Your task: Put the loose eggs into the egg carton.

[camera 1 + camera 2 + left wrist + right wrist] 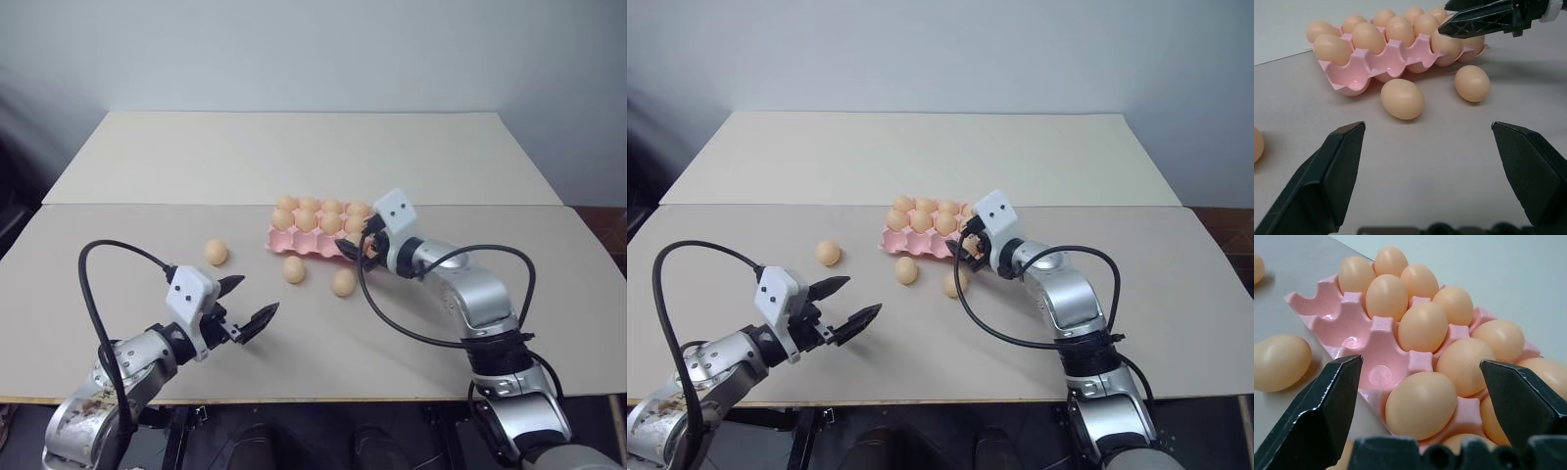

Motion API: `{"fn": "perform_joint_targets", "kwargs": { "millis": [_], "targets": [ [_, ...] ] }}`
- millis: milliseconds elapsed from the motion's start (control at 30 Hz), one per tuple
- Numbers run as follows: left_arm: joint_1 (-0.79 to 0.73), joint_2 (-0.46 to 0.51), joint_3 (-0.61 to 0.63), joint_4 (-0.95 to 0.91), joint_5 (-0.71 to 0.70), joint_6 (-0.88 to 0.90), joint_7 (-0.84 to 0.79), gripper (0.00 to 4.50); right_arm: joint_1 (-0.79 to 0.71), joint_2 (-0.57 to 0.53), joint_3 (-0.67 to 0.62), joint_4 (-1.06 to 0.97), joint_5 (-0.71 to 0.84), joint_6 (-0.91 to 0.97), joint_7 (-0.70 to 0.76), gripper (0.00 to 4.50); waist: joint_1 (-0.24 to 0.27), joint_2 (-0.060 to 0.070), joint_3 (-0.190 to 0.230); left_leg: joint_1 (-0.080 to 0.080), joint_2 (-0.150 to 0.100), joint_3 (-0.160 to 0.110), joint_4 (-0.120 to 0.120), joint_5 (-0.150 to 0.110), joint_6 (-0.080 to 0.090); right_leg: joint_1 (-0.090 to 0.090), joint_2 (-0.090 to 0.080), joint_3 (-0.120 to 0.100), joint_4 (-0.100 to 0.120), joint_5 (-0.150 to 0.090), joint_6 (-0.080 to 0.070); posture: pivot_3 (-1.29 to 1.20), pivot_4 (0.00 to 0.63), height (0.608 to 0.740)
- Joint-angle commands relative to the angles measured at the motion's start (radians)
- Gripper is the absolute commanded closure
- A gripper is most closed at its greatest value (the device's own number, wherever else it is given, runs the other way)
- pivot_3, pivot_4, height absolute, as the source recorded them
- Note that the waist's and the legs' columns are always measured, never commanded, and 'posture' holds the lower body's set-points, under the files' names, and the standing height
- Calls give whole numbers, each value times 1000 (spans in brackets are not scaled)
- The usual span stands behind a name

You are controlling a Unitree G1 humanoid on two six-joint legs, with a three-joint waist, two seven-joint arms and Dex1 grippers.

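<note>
The pink egg carton (278, 236) lies at the table's middle with several tan eggs in its cups. My right gripper (1420, 363) hovers open at the carton's near right end. An egg (1420, 404) sits in the near-row cup just below its spread fingers (1327, 416), and nothing is gripped. The near-row cups (1378, 374) to its left are bare. Three loose eggs lie on the table: one (216, 252) off to the left and two (293, 269) (343, 282) just in front of the carton. My left gripper (257, 296) is open and empty, nearer the front edge, pointing toward those eggs.
The table (147, 176) is two pale boards joined by a seam behind the carton. Black cables (93, 294) loop off both wrists. A dark floor lies past the table's right edge.
</note>
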Motion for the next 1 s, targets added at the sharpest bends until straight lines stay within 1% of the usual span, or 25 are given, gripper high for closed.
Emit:
{"fn": "perform_joint_targets", "kwargs": {
  "millis": [33, 133, 233, 300, 367, 433, 533, 633, 700, 1000],
  "targets": [
    [-4, 18, 32, -9, -34, -7, -31, 0, 40, -64, -56, -126, 72, 58, 71, 34, 1, 0, 0, 0, 0, 0, 0, 0, 0, 0, 0, 0, 0, 0, 0, 0, 150, 740],
    [-7, 38, 64, -2, -62, -5, -59, 0, 135, -180, -119, -214, 154, 73, 189, 34, 15, 0, 0, -1, 0, -1, 0, 0, 0, 0, -1, -1, -1, 0, 0, 0, 150, 740],
    [-30, 83, 147, 0, -168, 14, -122, 0, 254, -354, -253, -270, 256, 32, 377, 34, 19, 0, 0, -1, -1, 0, 0, -1, 1, 1, -1, -1, -2, 0, 0, 0, 150, 740],
    [-37, 113, 176, 3, -205, 22, -146, 0, 292, -420, -308, -281, 302, 28, 436, 34, 19, 0, 0, 0, -1, 0, 0, -1, 1, 1, -1, -1, -2, 0, 0, 0, 150, 740],
    [-37, 154, 214, 19, -246, 31, -189, 0, 326, -496, -400, -273, 360, 43, 509, 34, 10, 0, 0, 3, 0, 0, 0, -1, 1, 3, 0, 0, -2, 0, 0, 0, 150, 740],
    [-37, 191, 243, 41, -287, 47, -228, 0, 361, -571, -497, -246, 398, 33, 591, 34, 7, 0, 1, 3, 0, 0, 0, -1, 1, 4, 0, 0, -2, 0, 0, 0, 150, 740],
    [-23, 246, 262, 75, -301, 53, -289, 0, 396, -668, -630, -166, 419, 4, 684, 34, 8, 0, 1, 3, 0, 0, 0, -1, 1, 4, 0, 0, -3, 0, 0, 0, 150, 740],
    [-29, 260, 262, 98, -301, 48, -294, 0, 438, -720, -692, -118, 424, -16, 754, 34, 9, -1, 1, 3, 0, 0, 0, -1, 2, 4, 0, 0, -3, 0, 0, 0, 150, 740],
    [-36, 263, 259, 104, -306, 50, -294, 0, 458, -736, -709, -99, 423, -29, 775, 34, 7, -1, 1, 3, 0, 0, 0, -1, 2, 4, 0, 0, -3, 0, 0, 0, 150, 740],
    [-28, 269, 250, 97, -314, 52, -297, 0, 456, -714, -665, -133, 467, -25, 767, 34, 7, 0, 1, 3, 0, 0, 0, -1, 2, 4, 0, 1, -3, 0, 0, 0, 150, 740]
  ]
}}
